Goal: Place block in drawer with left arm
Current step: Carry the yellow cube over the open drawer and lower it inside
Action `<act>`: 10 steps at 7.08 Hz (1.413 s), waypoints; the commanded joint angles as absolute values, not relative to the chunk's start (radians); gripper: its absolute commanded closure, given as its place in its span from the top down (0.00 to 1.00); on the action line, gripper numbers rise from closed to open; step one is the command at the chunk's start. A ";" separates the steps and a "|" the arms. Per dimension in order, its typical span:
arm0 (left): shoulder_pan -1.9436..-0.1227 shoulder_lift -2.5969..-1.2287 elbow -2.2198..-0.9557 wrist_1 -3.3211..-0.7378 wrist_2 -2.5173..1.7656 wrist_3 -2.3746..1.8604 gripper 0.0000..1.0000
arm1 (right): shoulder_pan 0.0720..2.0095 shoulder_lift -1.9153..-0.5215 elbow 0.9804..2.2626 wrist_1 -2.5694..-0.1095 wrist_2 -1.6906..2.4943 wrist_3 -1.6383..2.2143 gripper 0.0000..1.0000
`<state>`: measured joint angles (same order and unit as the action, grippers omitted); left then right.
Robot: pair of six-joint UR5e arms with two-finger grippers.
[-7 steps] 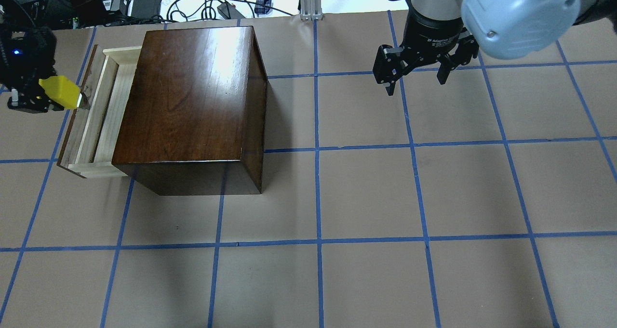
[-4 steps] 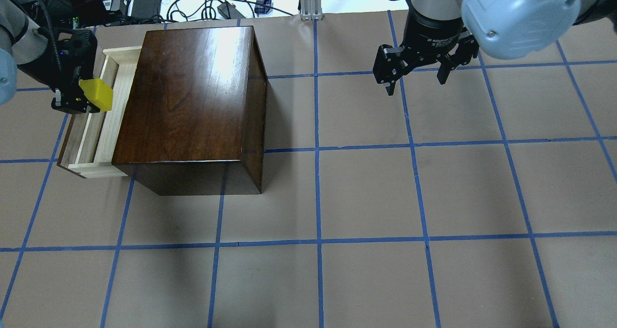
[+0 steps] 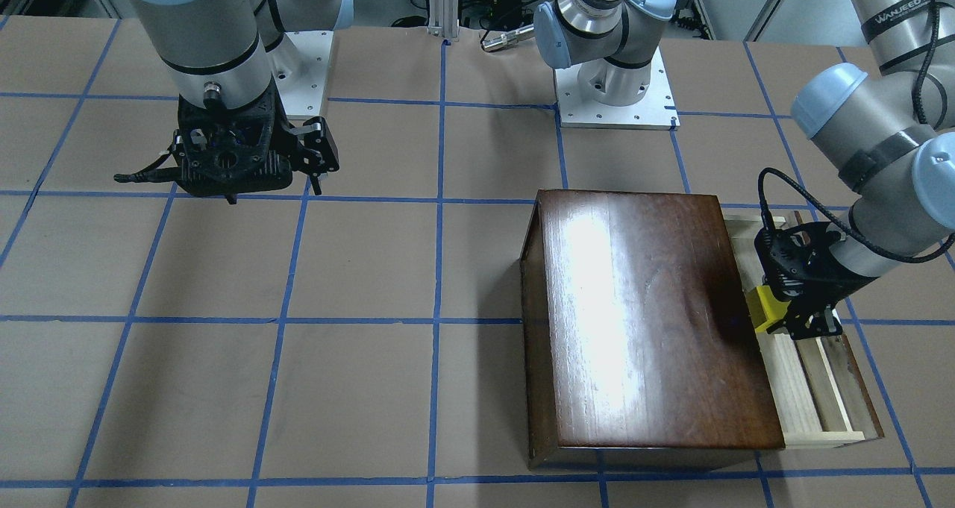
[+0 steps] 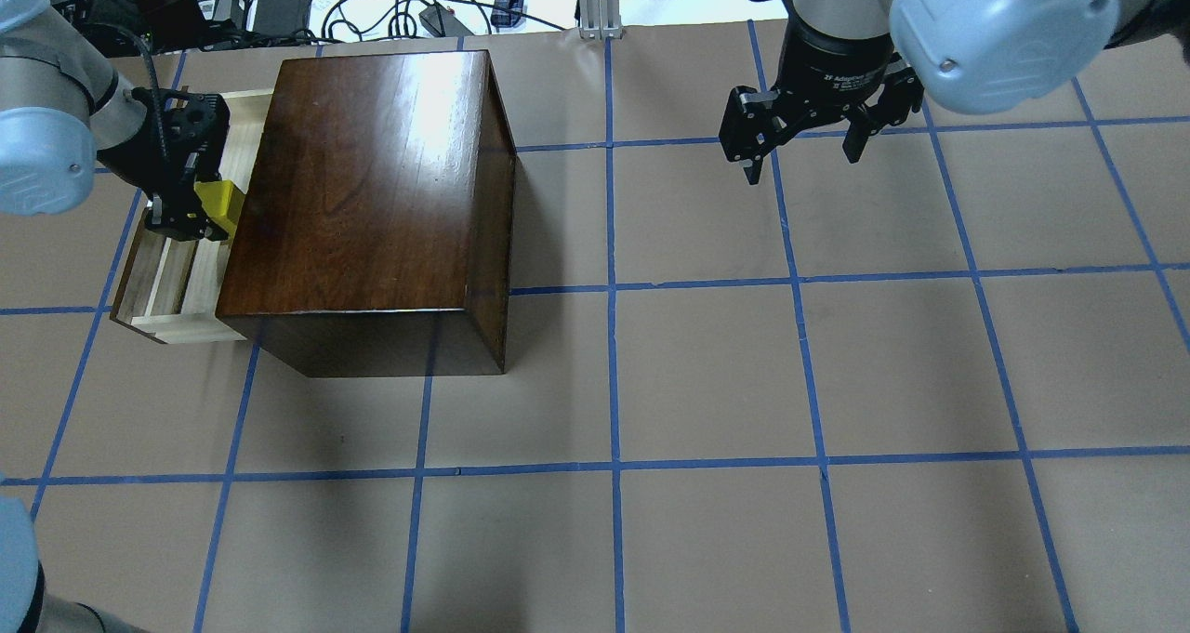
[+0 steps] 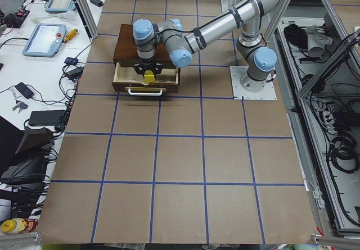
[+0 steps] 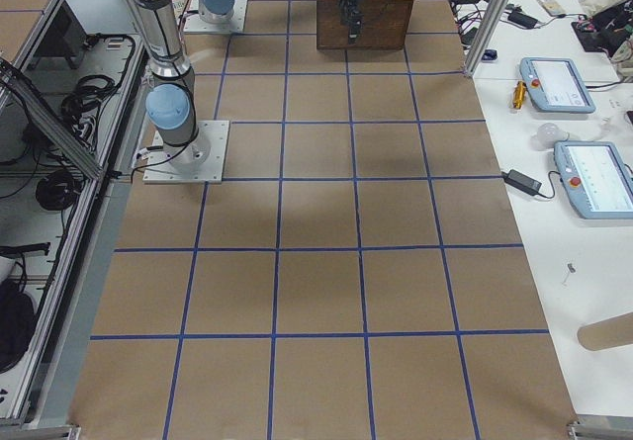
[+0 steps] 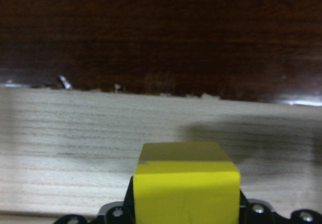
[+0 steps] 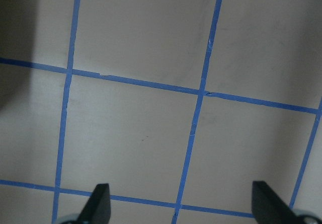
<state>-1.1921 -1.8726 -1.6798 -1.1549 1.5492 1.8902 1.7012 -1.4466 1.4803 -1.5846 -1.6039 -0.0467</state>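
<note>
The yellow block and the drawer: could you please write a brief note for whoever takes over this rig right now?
The left gripper is shut on the block, holding it just above the floor of the open drawer, close to the box.
The right gripper is open and empty, over the table, apart from the box.
Done: drawer pulled out, block grasped and brought over the tray.
Left: lower, release the block into the drawer, then withdraw.
</note>
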 commanded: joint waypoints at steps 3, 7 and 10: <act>-1.207 -1.843 -1.674 -1.176 1.546 1.882 0.88 | 1.701 -1.447 1.480 -1.585 -1.605 -0.046 1.00; -1.209 -1.630 -1.629 -1.478 1.548 1.804 0.89 | 1.701 -1.447 1.480 -1.585 -1.605 -0.046 1.00; -1.218 -1.484 -1.638 -1.650 1.555 1.561 0.94 | 1.701 -1.447 1.480 -1.585 -1.603 -0.048 1.00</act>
<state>-1.2121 -1.5309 -1.6370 -1.5903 1.5535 1.6778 1.7012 -1.4466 1.4803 -1.5846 -1.6043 -0.0474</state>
